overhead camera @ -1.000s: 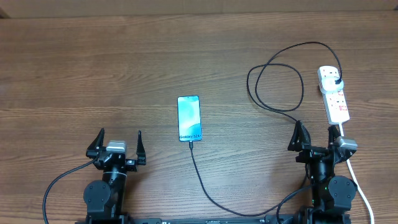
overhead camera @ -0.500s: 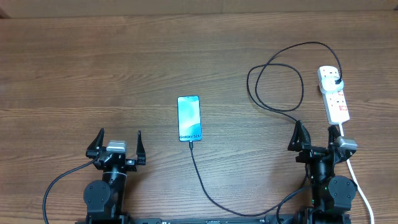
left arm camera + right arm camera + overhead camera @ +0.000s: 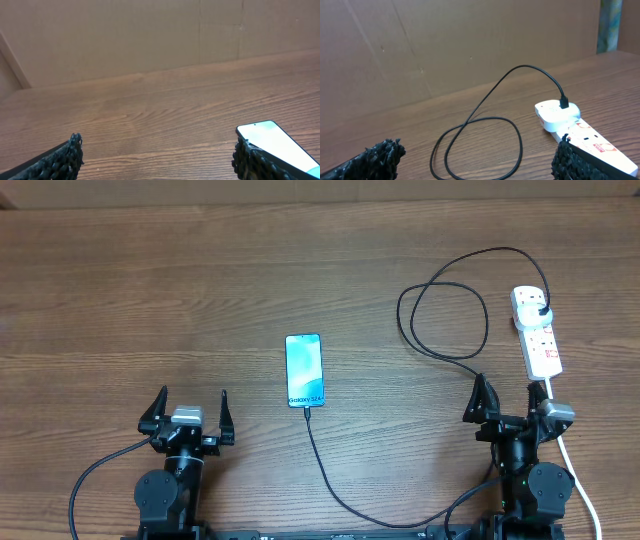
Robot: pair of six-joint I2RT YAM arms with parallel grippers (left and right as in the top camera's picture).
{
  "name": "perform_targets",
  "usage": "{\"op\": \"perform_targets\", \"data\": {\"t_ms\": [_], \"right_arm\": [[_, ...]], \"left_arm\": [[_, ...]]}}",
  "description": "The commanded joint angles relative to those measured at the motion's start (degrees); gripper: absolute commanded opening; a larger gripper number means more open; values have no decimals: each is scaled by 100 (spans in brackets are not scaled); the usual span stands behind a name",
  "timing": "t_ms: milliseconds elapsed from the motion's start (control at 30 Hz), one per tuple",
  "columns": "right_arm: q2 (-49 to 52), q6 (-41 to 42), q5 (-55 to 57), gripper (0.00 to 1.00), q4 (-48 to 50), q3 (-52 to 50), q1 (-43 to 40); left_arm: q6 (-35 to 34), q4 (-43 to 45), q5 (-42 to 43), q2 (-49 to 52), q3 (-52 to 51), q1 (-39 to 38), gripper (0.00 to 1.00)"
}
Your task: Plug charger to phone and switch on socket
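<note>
Working on brown wood-grain table (image 3: 150, 280), with plain tan wall (image 3: 125, 35) behind.

Noting phone (image 3: 304, 370) lying flat mid-table, lit screen up, between both arms.

Seeing charger (image 3: 530, 67) looping loosely over right half of table. White plug (image 3: 541, 310) sitting in far outlet of socket (image 3: 545, 352). Connector tip (image 3: 305, 411) touching phone's near edge; seated or only abutting, cannot tell.

Recording left gripper (image 3: 190, 418) and right gripper (image 3: 505, 402) parked at near edge with jaws spread wide, holding nothing, well apart from phone. Right one sitting just beside socket's near end.

Judging handling:
- Treating cable as light and limp, likely dragging phone if tugged. Pinching it by the stiff collar just behind the tip, not by soft cord.
- Treating phone as slim, smooth and prone to sliding. Bracing its long edges while pushing.
- Expecting small red switches (image 3: 541, 332) to need one firm fingertip press, with strip probably light enough to shift.
</note>
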Motion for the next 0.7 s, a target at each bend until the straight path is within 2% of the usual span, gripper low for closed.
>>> {"op": "perform_targets", "data": {"t_ms": [0,200,667], "right_arm": [[-68,-138,59,100,4,-59,31],[-68,-1316,4,100,4,-59,461],[-68,-1307,-39,100,13,-59,575]], "left_arm": [[146,-15,-63,-63,-22,-28,100],[149,-13,-63,-63,-22,-28,100],[149,-15,-63,-63,-22,-28,100]]}}
